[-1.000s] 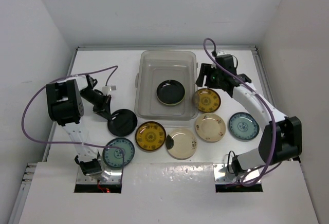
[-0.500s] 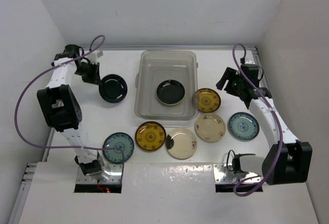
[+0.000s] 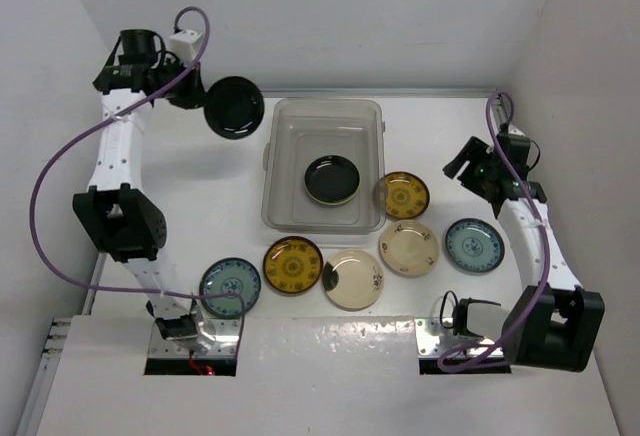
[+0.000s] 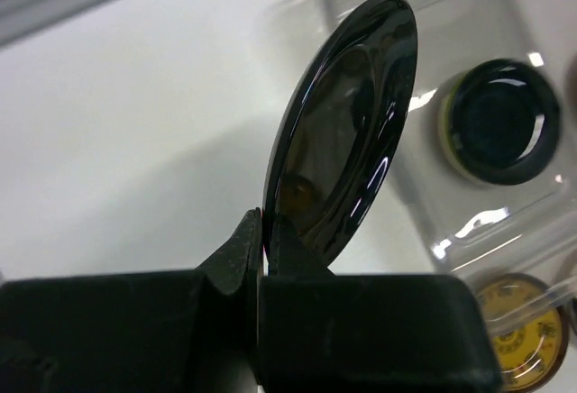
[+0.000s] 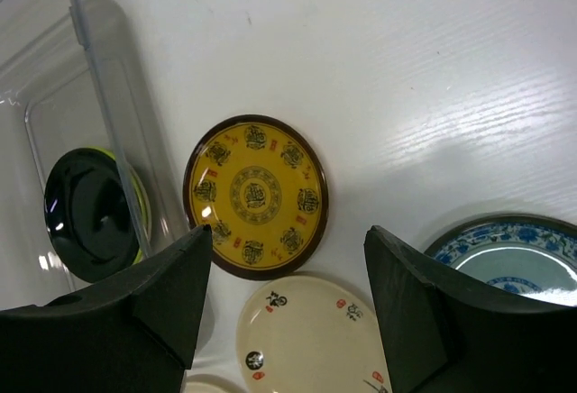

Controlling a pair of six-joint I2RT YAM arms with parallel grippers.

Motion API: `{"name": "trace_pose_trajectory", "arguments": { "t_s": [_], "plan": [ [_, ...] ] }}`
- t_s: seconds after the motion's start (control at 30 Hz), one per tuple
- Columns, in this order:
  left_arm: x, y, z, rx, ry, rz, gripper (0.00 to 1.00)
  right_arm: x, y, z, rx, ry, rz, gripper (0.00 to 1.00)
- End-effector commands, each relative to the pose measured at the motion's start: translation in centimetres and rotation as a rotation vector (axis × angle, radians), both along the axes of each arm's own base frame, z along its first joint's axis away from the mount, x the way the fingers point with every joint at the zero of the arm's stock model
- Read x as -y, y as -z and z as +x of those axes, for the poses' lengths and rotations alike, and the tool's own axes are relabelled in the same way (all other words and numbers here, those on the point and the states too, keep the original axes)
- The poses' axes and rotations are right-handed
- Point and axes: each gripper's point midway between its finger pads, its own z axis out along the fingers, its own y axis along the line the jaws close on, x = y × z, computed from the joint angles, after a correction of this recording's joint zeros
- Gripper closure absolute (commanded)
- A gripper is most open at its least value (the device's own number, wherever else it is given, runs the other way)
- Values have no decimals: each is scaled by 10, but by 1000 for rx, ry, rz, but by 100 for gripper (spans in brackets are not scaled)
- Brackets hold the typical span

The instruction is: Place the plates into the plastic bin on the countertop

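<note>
My left gripper (image 3: pixel 192 94) is shut on the rim of a black plate (image 3: pixel 235 107) (image 4: pixel 347 132) and holds it tilted in the air, left of the plastic bin's (image 3: pixel 325 105) back corner. Inside the bin, another black plate (image 3: pixel 332 179) (image 5: pixel 90 213) lies on a lime green one. My right gripper (image 3: pixel 468 164) (image 5: pixel 288 231) hangs open and empty, right of the bin and above an amber plate (image 3: pixel 404 195) (image 5: pixel 257 196). On the countertop also lie a cream plate (image 3: pixel 409 248), a blue-teal plate (image 3: pixel 474 245), a second amber one (image 3: pixel 293 265), a second cream one (image 3: pixel 353 278) and a teal one (image 3: pixel 231 293).
White walls close in the countertop at the left, back and right. Metal brackets (image 3: pixel 190 341) hold the arm bases at the near edge. Purple cables (image 3: pixel 45 176) loop off both arms. The bin's clear wall (image 5: pixel 86 41) stands just left of the right gripper.
My left arm has swung the black plate from low on the left up and back, beside the bin's far left corner. My right gripper has drawn away to the right of the bin.
</note>
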Motion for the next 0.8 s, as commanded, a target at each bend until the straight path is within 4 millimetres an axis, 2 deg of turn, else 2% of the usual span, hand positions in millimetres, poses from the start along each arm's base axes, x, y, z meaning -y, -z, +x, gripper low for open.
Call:
{"name": "trace_pose_trajectory", "arguments": {
  "t_s": [0.0,0.03,0.07,0.13,0.17,0.2,0.27,0.3,0.37,0.4,0.47,0.53,0.63,0.77],
  "plan": [
    [62,-49,-7,108,144,-79,100,0,-5,-3,25,16,37,32],
    [75,-48,-4,102,163,-103,100,2,-5,-4,25,18,38,32],
    [100,-46,-5,102,220,-112,100,1,-5,-5,27,17,38,32],
    [124,-35,-3,76,254,-114,100,4,-2,-8,22,25,35,32],
    [137,-22,-1,42,269,-115,100,3,-1,-11,21,26,33,32],
    [161,-18,-5,36,319,-116,100,4,-1,-12,22,27,30,32],
    [180,-8,-6,22,354,-111,100,6,5,-17,11,31,26,32],
    [199,5,-9,-8,392,-110,100,6,6,-18,6,27,26,32],
    [214,18,-11,-32,422,-97,100,7,9,-21,-11,26,22,32],
    [228,26,-15,-49,450,-95,100,7,9,-21,-10,27,20,32],
    [238,48,-12,-85,457,-77,100,9,14,-23,-24,31,19,32],
    [251,65,-17,-127,486,-79,100,10,16,-25,-30,37,19,32],
    [255,92,-25,-194,496,-71,100,11,21,-28,-38,41,15,32],
    [269,131,-36,-282,527,-64,100,7,44,-34,-72,20,42,27]
  ]
}}
